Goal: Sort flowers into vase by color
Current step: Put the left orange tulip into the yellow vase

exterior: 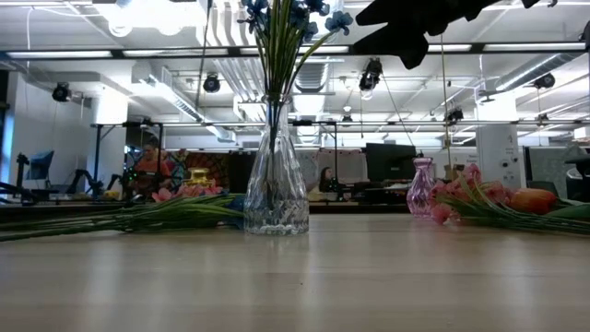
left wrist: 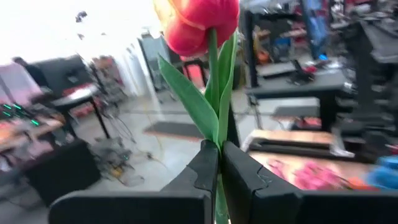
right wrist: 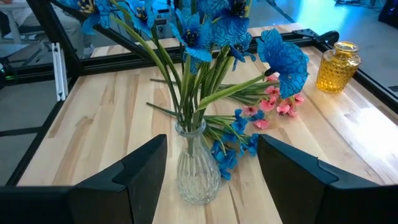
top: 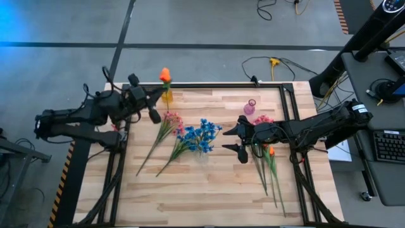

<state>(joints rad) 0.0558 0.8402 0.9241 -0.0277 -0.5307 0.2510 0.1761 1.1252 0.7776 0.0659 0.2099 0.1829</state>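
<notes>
My left gripper [top: 157, 94] is at the table's far left, shut on an orange tulip [top: 165, 75] beside the yellow vase [top: 167, 97]. A clear glass vase [right wrist: 198, 169] stands mid-table with several blue flowers [top: 202, 132] in it. My right gripper [top: 235, 140] stands open just right of it, fingers facing the vase without touching. Pink flowers [top: 171, 119] and more blue ones [top: 185, 144] lie on the table left of the clear vase, stalks toward the near left. Pink and orange flowers [top: 268, 152] lie under my right arm. A small pink vase [top: 250, 107] stands at the far right. My left gripper pinches the tulip's green stalk [left wrist: 219, 148] between its two fingers, just below the leaves. The fingers come at it level and lie across the stalk. The tulip stands upright above the fingers with its bud [left wrist: 198, 23] on top, lifted clear of the table.
The table's black frame [top: 288, 95] runs round the wooden top. The near half of the table top [top: 202, 196] is mostly bare wood. Cables and a desk with a keyboard [top: 387, 145] lie beyond the right edge.
</notes>
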